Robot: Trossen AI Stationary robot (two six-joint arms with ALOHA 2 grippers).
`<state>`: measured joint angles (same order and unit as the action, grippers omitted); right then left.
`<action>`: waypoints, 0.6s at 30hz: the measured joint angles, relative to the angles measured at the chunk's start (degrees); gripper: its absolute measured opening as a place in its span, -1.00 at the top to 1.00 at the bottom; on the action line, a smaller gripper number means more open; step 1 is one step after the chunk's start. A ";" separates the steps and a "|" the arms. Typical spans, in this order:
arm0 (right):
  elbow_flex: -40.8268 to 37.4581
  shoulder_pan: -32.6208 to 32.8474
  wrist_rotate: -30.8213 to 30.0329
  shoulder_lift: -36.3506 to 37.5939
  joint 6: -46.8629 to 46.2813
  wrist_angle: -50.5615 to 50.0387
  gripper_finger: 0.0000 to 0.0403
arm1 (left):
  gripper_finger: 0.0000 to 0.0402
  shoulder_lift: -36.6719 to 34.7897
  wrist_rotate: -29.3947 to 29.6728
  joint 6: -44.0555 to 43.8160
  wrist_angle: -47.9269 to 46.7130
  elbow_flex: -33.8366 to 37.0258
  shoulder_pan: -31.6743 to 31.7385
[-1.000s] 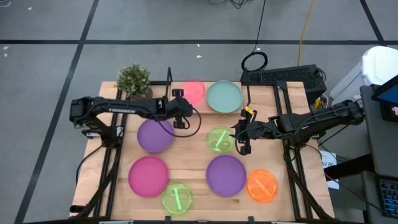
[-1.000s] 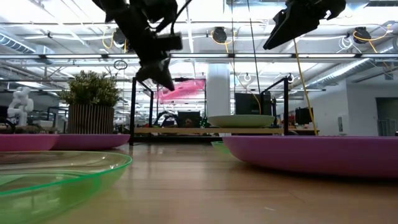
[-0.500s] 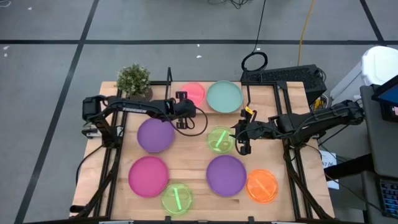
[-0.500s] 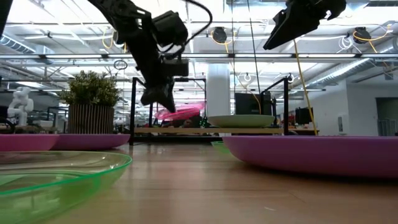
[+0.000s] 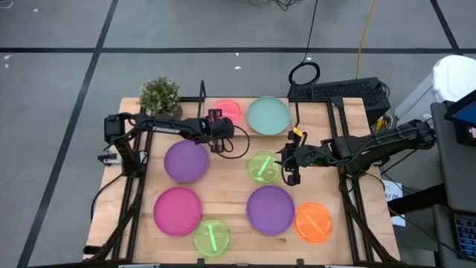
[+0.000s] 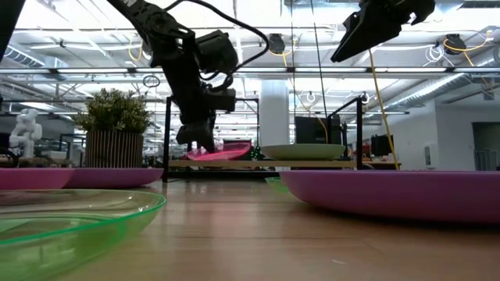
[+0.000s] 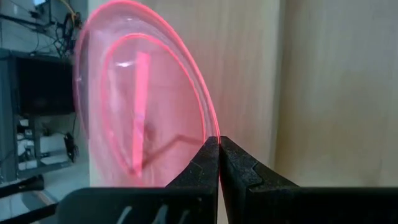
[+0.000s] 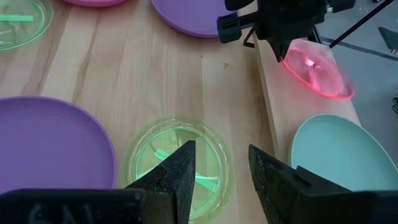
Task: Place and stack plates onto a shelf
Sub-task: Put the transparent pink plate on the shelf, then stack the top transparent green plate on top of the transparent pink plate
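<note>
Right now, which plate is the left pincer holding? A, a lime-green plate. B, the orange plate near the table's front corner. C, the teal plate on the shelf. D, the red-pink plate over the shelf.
D: the left pincer is shut on the rim of the red-pink plate, seen tilted over the shelf beside the teal plate in the low view.
</note>
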<state>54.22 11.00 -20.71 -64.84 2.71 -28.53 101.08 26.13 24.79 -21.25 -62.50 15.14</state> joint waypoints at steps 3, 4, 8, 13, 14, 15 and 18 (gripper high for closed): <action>0.00 0.00 0.00 0.00 0.08 0.00 0.36 | 0.98 0.00 0.02 -0.98 -0.11 0.00 0.59; 0.00 -0.02 0.00 0.00 0.08 0.00 0.36 | 0.98 0.00 0.02 -1.04 -0.09 0.00 0.74; 0.00 -0.01 0.00 0.00 0.10 0.00 0.36 | 0.88 0.00 0.00 -2.96 -0.01 0.00 1.69; 0.00 0.00 0.00 0.00 0.10 0.00 0.36 | 0.70 0.00 0.00 -5.47 0.26 0.00 2.62; 0.00 0.00 0.00 0.00 0.10 0.00 0.36 | 0.68 0.00 -0.03 -5.62 0.48 0.00 2.65; 0.00 0.00 0.00 0.00 0.12 0.00 0.36 | 0.66 0.00 -0.01 -5.68 0.63 0.00 2.66; 0.00 0.00 0.00 0.00 0.43 0.00 0.36 | 0.64 0.00 -0.05 -6.28 1.12 0.00 2.50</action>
<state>54.22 11.00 -20.71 -64.84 3.14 -28.53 101.08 26.09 18.51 -20.13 -62.50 17.63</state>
